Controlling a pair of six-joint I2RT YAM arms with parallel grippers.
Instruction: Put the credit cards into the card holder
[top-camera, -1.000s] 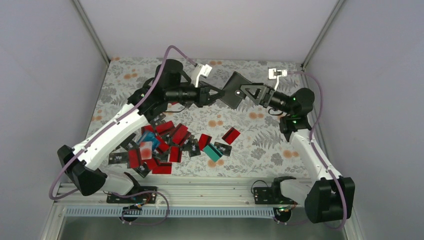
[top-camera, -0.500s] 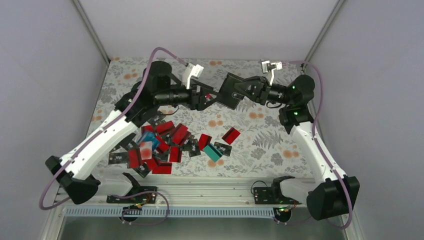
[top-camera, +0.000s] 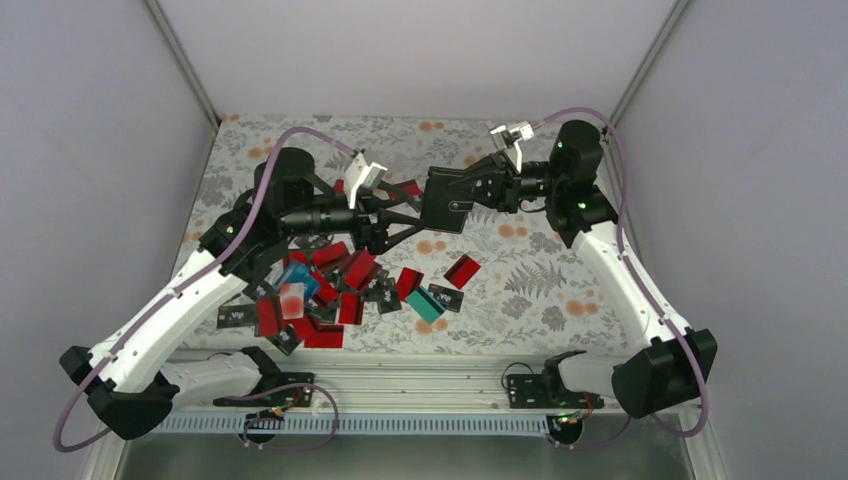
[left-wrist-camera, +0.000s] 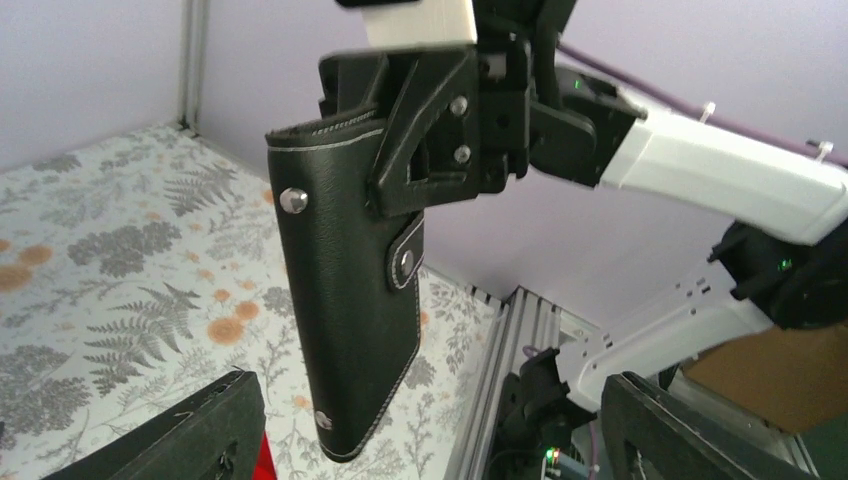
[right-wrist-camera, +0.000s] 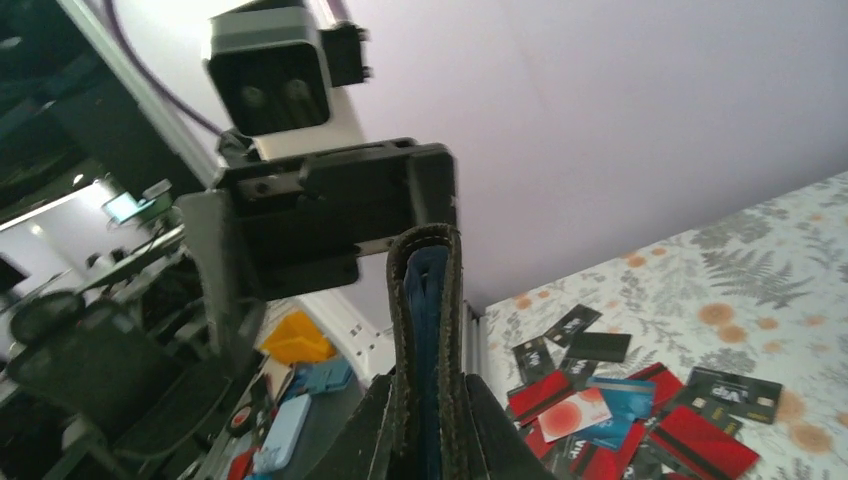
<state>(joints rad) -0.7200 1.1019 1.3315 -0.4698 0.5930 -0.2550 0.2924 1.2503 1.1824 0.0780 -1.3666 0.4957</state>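
Note:
The card holder (top-camera: 443, 201) is black leather with white stitching and metal snaps. It hangs in the air over the back middle of the table, and my right gripper (top-camera: 468, 192) is shut on one end of it. In the left wrist view the card holder (left-wrist-camera: 345, 300) hangs upright under the right gripper (left-wrist-camera: 440, 130). My left gripper (top-camera: 408, 212) is open just left of it and is not touching it. Its fingers (left-wrist-camera: 190, 440) stand wide apart. Edge-on, the card holder (right-wrist-camera: 427, 320) shows a blue lining between the right gripper's (right-wrist-camera: 425, 378) jaws. The credit cards (top-camera: 315, 290) lie heaped on the table.
A red card (top-camera: 462, 270), a teal card (top-camera: 424, 305) and another red card (top-camera: 408, 283) lie apart from the heap, to its right. The floral tablecloth (top-camera: 540, 290) ends at an aluminium rail (top-camera: 420, 385) at the near edge. Grey walls (top-camera: 90, 150) close in both sides.
The card holder has passed from one gripper to the other: my left gripper let go, opened wide and drew back left. My right gripper closed on the holder and carried it slightly left.

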